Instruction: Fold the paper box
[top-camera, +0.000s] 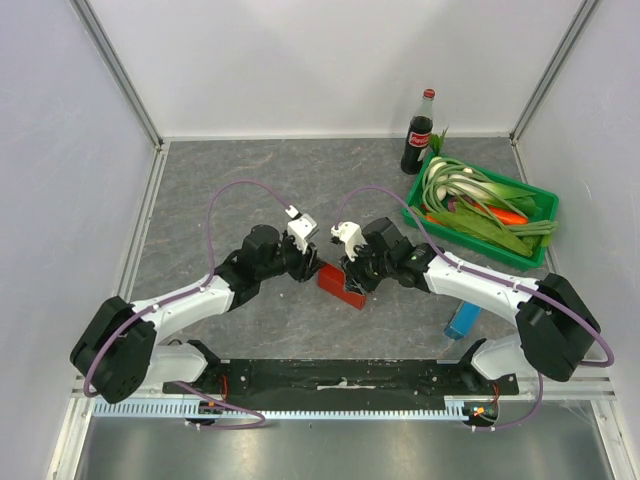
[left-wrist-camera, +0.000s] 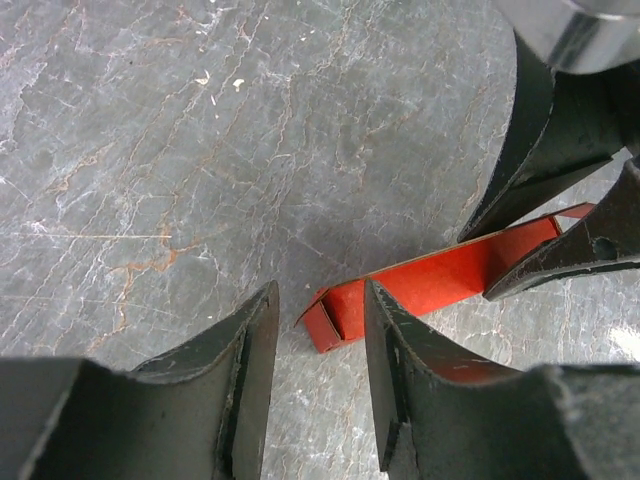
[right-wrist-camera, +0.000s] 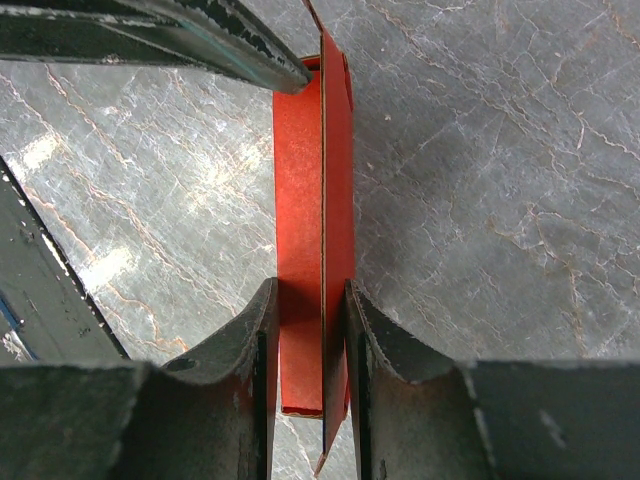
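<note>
paper box (top-camera: 336, 281) on edge | right gripper (right-wrist-camera: 308, 335) pinches one end, steadying | left gripper (left-wrist-camera: 318, 345) slightly parted astride other end

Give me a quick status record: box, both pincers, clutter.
paper box: red, partly folded, between the two arms
right pincer: shut on paper box, near one end
left pincer: open, fingertips astride the opposite end
clutter: green crate, cola bottle, blue box, all to the right, apart from the work
</note>
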